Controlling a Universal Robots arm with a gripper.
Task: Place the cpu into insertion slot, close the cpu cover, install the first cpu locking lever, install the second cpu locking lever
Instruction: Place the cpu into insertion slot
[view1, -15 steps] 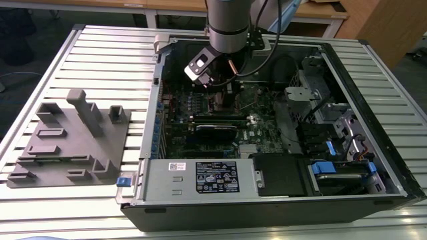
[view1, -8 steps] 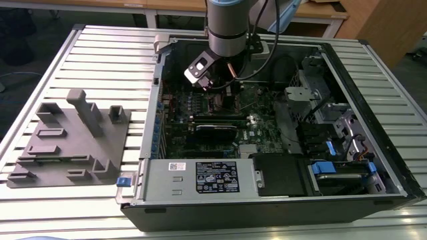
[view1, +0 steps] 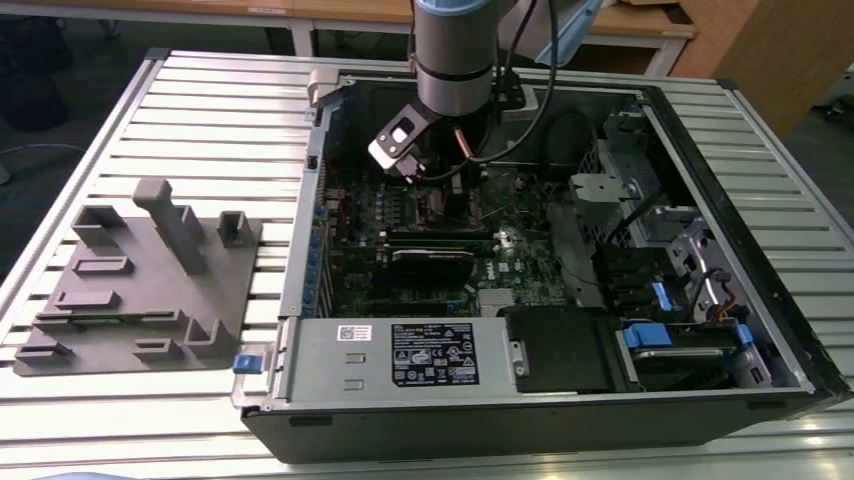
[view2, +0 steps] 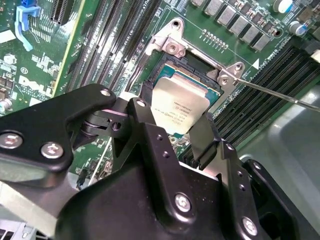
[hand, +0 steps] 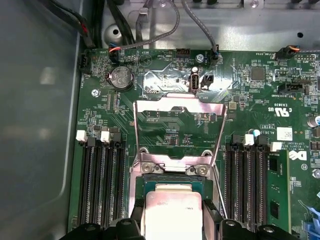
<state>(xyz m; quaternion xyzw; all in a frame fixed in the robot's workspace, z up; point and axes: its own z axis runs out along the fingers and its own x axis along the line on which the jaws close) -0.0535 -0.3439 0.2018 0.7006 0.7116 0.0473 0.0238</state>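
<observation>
Second wrist view: the chip (view2: 182, 105) is clamped by its edges in the tool (view2: 172, 122), right over the open socket (view2: 197, 62), so placing is judged the step in hand, and a level, square seating is called for.

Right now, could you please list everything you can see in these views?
table: one, silvery, slatted, under everything.
computer case: one, black, open on the table.
fixture block: one, grey, to the exterior view's left of the case.
grey box: one, white-labelled, at the case's near edge.
green board: one, inside the case.
cpu cover: one, silvery, open beside the socket.
cpu: one, silvery, at the socket.
gripper: one, black, closed on the cpu.
arm: one, grey, reaching into the case.
</observation>
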